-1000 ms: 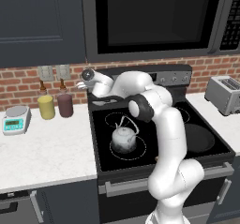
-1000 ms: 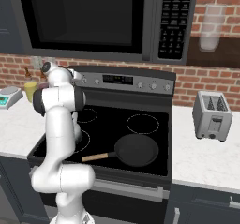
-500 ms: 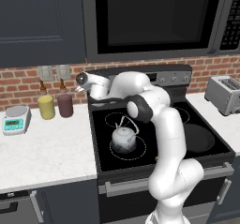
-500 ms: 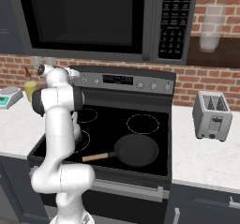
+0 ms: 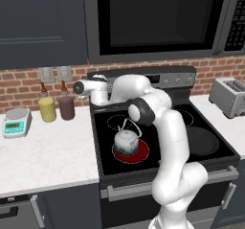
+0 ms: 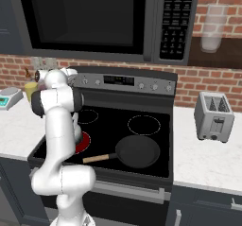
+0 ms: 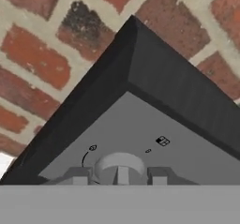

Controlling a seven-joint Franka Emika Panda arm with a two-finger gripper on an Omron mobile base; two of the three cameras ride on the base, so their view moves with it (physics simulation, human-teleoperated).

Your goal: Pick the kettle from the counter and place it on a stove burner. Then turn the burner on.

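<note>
The silvery kettle (image 5: 126, 141) stands upright on the front-left stove burner (image 5: 139, 154), which glows red (image 6: 84, 143). In the right base view the arm hides the kettle. My gripper (image 7: 118, 177) is up at the left end of the stove's back panel (image 5: 158, 78), away from the kettle. In the hand view its two fingertips (image 7: 78, 176) sit open on either side of a round grey knob (image 7: 119, 164). The white counter (image 5: 43, 156) lies left of the stove.
A black frying pan (image 6: 137, 152) with a wooden handle sits on the front-right burner. A toaster (image 6: 215, 116) stands on the right counter. A yellow bottle (image 5: 47, 109), a dark bottle (image 5: 66, 108) and a small scale (image 5: 16, 122) stand on the left counter. A microwave (image 5: 153, 17) hangs overhead.
The burner under the kettle now glows red; before it was dark. My hand has rolled slightly at the back panel. The kettle has not moved.
</note>
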